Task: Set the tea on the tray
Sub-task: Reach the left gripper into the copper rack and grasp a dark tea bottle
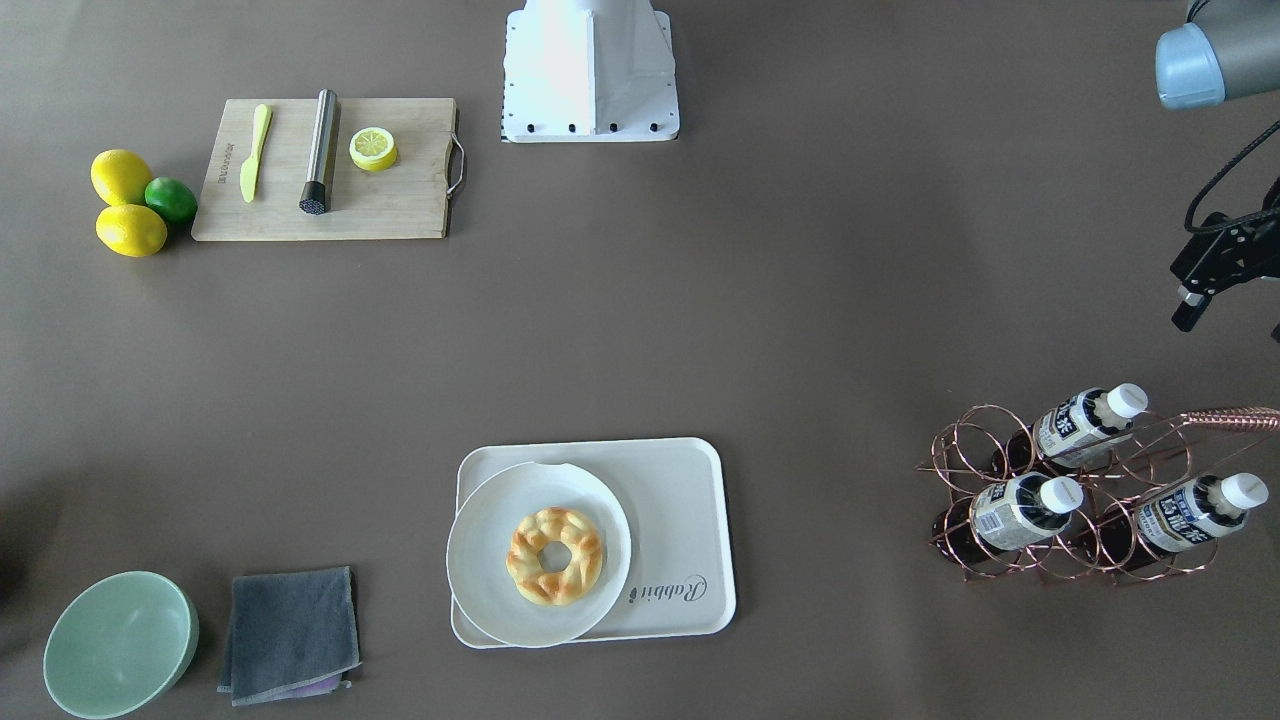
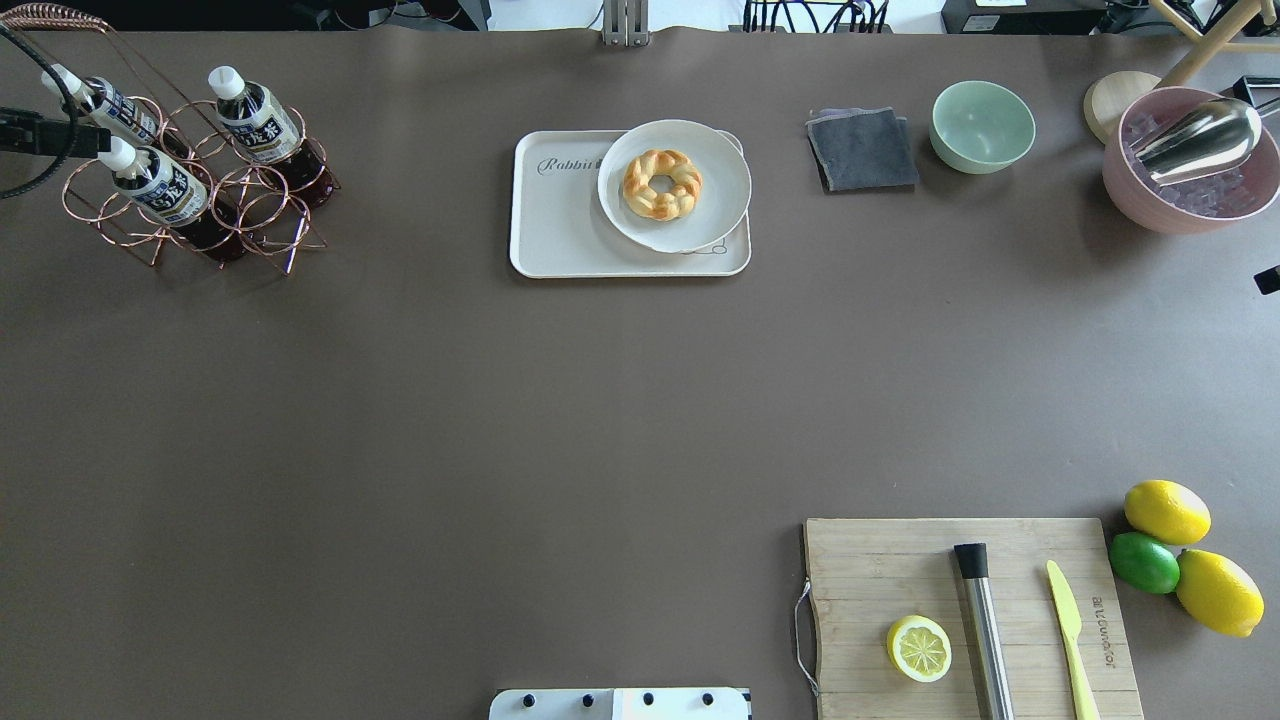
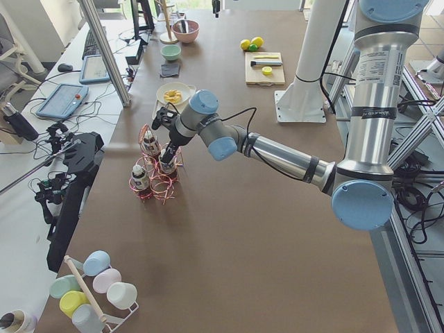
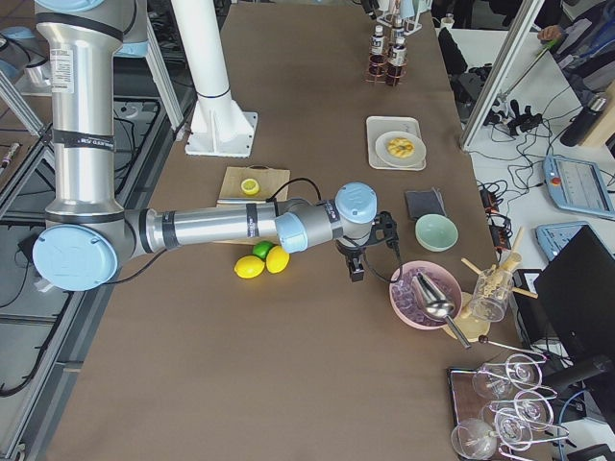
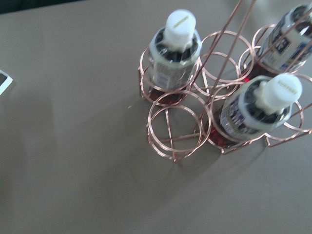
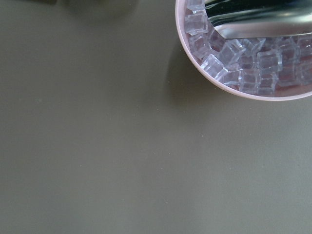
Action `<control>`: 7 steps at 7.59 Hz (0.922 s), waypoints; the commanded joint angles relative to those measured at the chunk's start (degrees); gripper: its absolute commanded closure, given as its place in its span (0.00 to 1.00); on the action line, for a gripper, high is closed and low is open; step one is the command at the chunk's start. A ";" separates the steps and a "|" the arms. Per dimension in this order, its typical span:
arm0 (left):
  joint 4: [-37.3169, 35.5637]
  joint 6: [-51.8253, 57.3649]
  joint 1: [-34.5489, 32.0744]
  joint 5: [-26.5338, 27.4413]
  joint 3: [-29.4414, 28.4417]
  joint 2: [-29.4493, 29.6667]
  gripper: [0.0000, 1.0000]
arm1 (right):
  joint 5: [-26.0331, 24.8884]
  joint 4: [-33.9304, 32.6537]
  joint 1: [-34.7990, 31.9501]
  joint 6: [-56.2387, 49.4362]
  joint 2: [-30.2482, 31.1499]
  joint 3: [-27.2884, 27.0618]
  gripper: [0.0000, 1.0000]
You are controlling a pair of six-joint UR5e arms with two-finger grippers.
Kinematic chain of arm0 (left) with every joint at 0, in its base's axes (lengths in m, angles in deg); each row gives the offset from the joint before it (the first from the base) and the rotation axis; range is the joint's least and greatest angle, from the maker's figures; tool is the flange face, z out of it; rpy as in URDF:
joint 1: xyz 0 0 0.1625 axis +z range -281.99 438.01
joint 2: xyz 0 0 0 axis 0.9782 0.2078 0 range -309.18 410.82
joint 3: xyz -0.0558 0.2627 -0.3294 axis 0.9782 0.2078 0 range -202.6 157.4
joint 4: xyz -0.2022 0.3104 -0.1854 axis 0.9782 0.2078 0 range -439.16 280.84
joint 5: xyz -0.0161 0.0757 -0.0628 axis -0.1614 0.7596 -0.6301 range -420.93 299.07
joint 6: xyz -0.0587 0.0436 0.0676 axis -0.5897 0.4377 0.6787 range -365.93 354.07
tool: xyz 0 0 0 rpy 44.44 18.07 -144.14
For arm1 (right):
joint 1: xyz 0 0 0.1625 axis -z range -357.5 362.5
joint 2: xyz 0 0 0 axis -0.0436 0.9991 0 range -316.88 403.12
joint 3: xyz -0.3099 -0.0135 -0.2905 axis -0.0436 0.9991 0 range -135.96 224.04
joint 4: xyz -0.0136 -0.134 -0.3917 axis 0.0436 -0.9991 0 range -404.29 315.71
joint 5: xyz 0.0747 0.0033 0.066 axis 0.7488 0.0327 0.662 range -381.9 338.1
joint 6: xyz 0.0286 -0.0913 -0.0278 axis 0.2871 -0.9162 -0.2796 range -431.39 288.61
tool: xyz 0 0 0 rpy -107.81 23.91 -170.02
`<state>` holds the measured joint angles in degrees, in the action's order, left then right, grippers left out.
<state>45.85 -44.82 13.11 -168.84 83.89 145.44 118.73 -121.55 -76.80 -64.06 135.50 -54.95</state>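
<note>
Tea bottle (image 1: 1088, 422) leans in the wire rack (image 1: 975, 440) beside two others; left pincer (image 3: 163, 118) hovers near it, not touching; its jaws are wide open; tray (image 1: 690, 490) well apart.

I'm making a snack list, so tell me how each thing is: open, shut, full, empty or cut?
tea bottles: three, capped, in the wire rack
tray: plate on it, one side bare
plate: holds a doughnut
green bowl: empty
pink bowl: ice and a scoop inside
lemon half: cut, on the board
cloth: folded
</note>
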 commanded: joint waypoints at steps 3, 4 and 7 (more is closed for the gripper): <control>0.58 0.57 2.41 2.53 -6.38 4.43 0.07 | -0.01 0.09 0.11 0.14 -0.01 -0.24 0.01; 0.58 0.05 2.41 2.09 -6.38 4.25 0.12 | -0.01 0.09 0.11 0.23 -0.10 -0.24 0.01; 0.58 -0.31 3.73 2.08 -6.29 3.72 0.41 | -0.01 0.09 0.11 0.32 0.08 -0.50 0.01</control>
<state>46.43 -45.09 16.46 -166.69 77.73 149.48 118.69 -121.46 -76.69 -63.83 135.42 -55.25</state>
